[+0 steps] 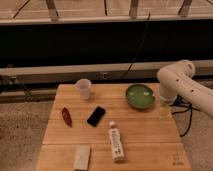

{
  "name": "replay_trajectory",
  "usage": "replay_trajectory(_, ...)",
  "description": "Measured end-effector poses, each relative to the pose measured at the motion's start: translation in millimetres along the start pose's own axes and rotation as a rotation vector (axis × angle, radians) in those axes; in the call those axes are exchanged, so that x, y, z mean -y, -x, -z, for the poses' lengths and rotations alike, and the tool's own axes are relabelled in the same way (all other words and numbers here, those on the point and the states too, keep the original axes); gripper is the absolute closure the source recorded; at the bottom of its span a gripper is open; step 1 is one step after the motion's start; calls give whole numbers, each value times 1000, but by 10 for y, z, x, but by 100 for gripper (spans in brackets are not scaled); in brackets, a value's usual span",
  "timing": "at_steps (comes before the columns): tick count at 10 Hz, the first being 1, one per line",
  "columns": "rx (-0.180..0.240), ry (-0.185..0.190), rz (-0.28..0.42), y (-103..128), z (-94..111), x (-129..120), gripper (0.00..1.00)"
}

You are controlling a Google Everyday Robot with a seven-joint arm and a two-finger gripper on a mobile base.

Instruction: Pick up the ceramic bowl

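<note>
The ceramic bowl (139, 95) is round, shallow and glossy green with a paler inside. It stands on the wooden table (145, 132) near the far right corner. My white arm (182, 85) reaches in from the right, with its elbow just right of the bowl. My gripper (164, 111) hangs below the arm at the table's right edge, right of the bowl and a little nearer the camera. It is apart from the bowl and holds nothing that I can see.
A small white cup (84, 88) stands at the far left. A red object (66, 116), a black phone (96, 116), a white bottle (115, 143) lying down and a tan block (82, 157) lie on the table. A black cable (138, 50) hangs behind.
</note>
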Motion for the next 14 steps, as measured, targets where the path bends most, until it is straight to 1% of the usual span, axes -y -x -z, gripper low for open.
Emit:
replay_trajectory(2, -3, 1, 32, 30, -110, 68, 20)
replay_trajectory(6, -9, 9, 86, 48, -269, 125, 20)
replay_trajectory(10, -2, 19, 141, 65, -497, 189, 20)
replay_trajectory(14, 11, 30, 164, 62, -666, 181, 20)
